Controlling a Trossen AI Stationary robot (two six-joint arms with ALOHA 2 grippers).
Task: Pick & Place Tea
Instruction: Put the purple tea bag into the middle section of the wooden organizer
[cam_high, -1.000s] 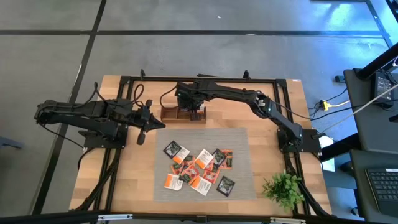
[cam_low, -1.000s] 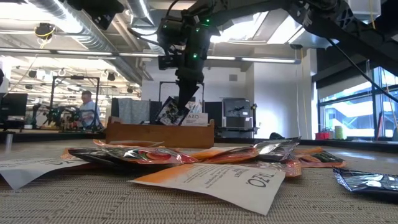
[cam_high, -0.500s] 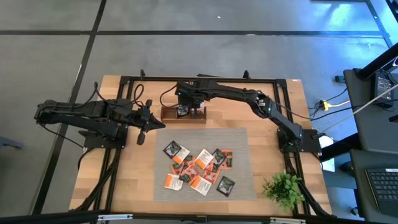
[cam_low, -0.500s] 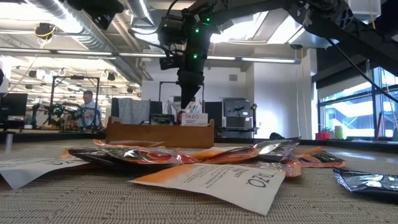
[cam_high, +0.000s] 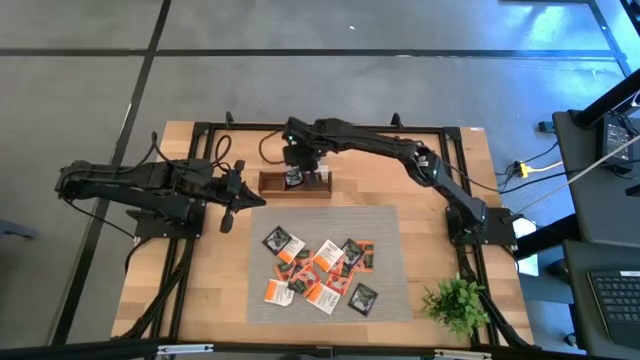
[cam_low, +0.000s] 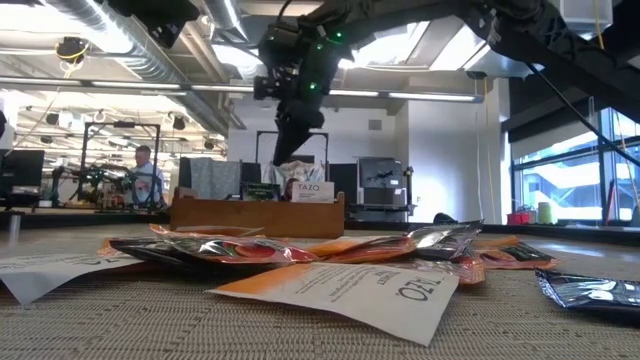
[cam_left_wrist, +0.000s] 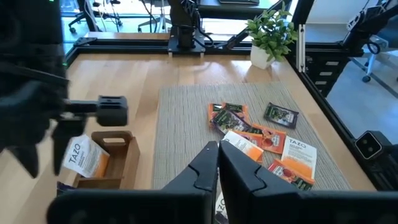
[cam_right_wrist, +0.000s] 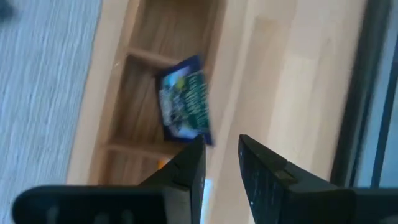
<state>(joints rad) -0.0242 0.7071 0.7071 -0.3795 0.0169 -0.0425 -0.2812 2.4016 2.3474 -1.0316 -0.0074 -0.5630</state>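
Sachets (cam_high: 320, 270) lie in a loose pile mid-mat (cam_high: 385, 225), toward the table's (cam_high: 200, 300) near edge; orange, white and dark ones overlap. Plant (cam_high: 457, 303) sits at the near right corner. Left gripper (cam_high: 228, 222) waits over the table's left side beside the mat, fingers (cam_left_wrist: 214, 171) together, empty. Tray (cam_high: 295, 183) sits just past the mat's far edge; a dark sachet (cam_right_wrist: 185, 107) leans in its middle compartment, a white one (cam_left_wrist: 83, 157) stands in the next. Right gripper (cam_high: 300, 160) hangs just above the tray, fingers (cam_right_wrist: 186, 171) slightly apart, holding nothing.
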